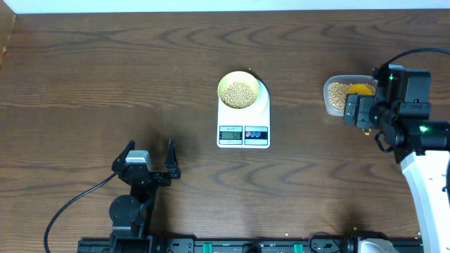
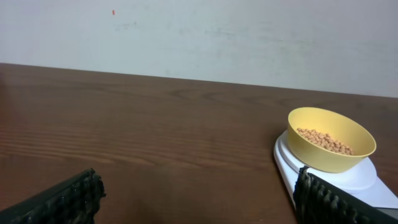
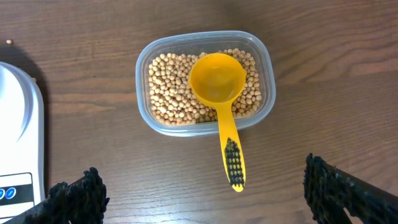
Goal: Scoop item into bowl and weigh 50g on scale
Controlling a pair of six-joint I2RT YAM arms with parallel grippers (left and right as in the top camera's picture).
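Observation:
The pale-yellow bowl (image 1: pixel 239 91) (image 2: pixel 331 146) sits on the white scale (image 1: pixel 243 114) (image 2: pixel 364 179) (image 3: pixel 15 143) at mid-table, holding a layer of tan beans (image 1: pixel 239 93) (image 2: pixel 324 140). More beans (image 3: pixel 171 87) fill a clear tub (image 1: pixel 336 95) (image 3: pixel 204 83) at the right, and a yellow scoop (image 1: pixel 361 89) (image 3: pixel 221 102) rests in it, bowl empty, handle sticking out over the rim. My right gripper (image 3: pixel 202 196) hovers above the scoop handle, open and holding nothing. Near the front left, my left gripper (image 1: pixel 150 156) (image 2: pixel 199 202) stands open and empty, left of the scale.
The scale's display (image 1: pixel 230 133) and its red and blue buttons (image 1: pixel 256 133) face the front edge. A black cable (image 1: pixel 70 207) trails from the left gripper. Bare dark wood table (image 1: pixel 105 77) stretches across the left and back.

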